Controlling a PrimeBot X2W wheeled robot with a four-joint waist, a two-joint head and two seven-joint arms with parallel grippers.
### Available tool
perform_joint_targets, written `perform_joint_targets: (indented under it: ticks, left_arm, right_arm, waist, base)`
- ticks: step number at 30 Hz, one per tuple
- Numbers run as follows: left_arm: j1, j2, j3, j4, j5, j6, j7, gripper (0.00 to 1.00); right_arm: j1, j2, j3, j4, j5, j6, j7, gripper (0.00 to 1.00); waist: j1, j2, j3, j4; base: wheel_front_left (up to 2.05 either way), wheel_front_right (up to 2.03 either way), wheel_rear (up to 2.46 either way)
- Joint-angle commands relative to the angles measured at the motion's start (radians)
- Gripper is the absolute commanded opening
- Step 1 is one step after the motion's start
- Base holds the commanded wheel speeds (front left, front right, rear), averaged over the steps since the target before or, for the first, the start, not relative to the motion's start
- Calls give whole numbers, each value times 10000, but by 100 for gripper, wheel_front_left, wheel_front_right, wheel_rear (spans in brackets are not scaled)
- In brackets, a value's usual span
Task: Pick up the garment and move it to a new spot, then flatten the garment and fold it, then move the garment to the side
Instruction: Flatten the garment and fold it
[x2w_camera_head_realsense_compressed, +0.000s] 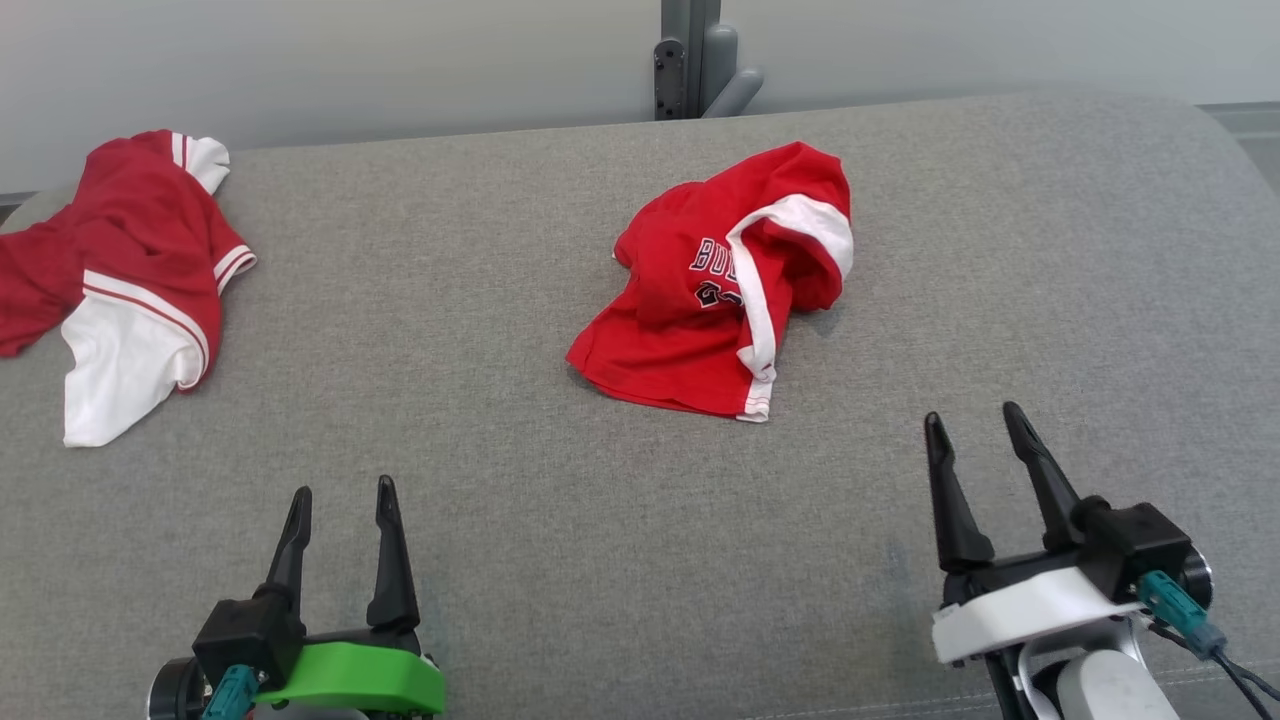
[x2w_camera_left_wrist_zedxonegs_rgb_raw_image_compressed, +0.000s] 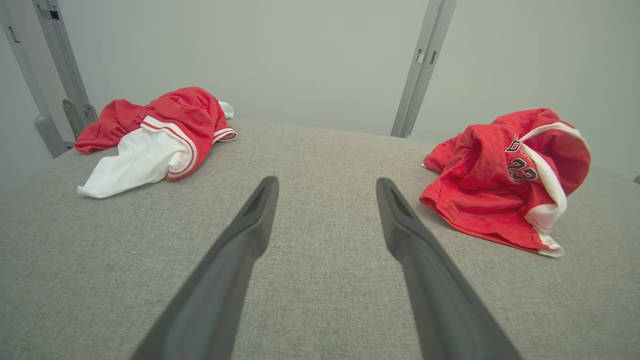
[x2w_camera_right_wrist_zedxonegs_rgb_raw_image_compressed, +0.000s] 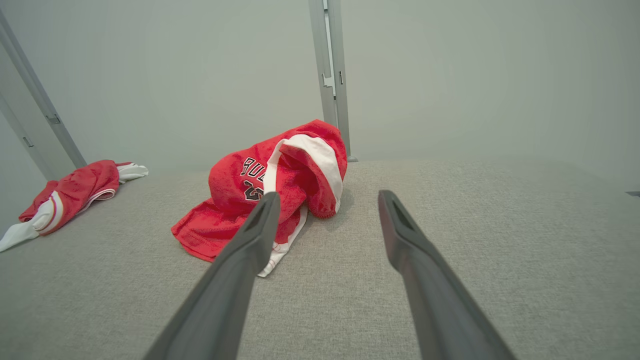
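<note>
garment (x2w_camera_head_realsense_compressed: 690, 330) crumpled, lettering (x2w_camera_head_realsense_compressed: 712, 268) half hidden; spare shirt (x2w_camera_head_realsense_compressed: 120, 250) cut by frame edge; left tool (x2w_camera_head_realsense_compressed: 343, 487), right tool (x2w_camera_head_realsense_compressed: 972, 413) gaping, empty.

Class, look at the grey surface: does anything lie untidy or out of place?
Both garments are crumpled: the red jersey is bunched mid-surface, the red-and-white garment rumpled at the left edge. Nothing looks torn or spilled.

We face a broad grey woven-fabric surface (x2w_camera_head_realsense_compressed: 560, 540) with rounded far corners, backed by a plain pale grey wall (x2w_camera_head_realsense_compressed: 400, 60). A grey metal upright post (x2w_camera_head_realsense_compressed: 688, 50) stands behind it, in soft, even light.
</note>
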Motion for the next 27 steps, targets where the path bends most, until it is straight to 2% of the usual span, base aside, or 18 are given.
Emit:
perform_joint_targets:
  ticks: [1, 5, 10, 21, 27]
  left_arm:
    - [-173, 6, -23, -21, -41, 29, -8, 100]
    - [-326, 8, -114, -83, -20, 11, -8, 100]
    - [-550, 9, -336, -170, -42, 37, -7, 100]
    - [-732, 9, -806, -230, -163, 158, -8, 100]
    - [-718, 7, -1002, -253, -231, 194, -8, 100]
  right_arm:
    - [-245, -12, 153, 90, -124, -7, -29, 100]
    - [-892, -19, 554, 696, -404, -8, -27, 100]
    - [-1861, -21, 726, 1986, -780, -8, -27, 100]
    - [-3841, -21, -512, 5430, -1724, -8, -27, 100]
    - [-4490, -29, -1169, 6587, -2008, -8, -29, 100]
  waist:
    - [0, 0, 107, 100]
    - [0, 0, 342, 423]
    - [0, 0, 709, 1151]
    - [0, 0, 1146, 2965]
    - [0, 0, 1299, 3577]
  base:
    - [0, 0, 0]
    - [0, 0, 0]
    - [0, 0, 0]
    - [0, 0, 0]
    - [0, 0, 0]
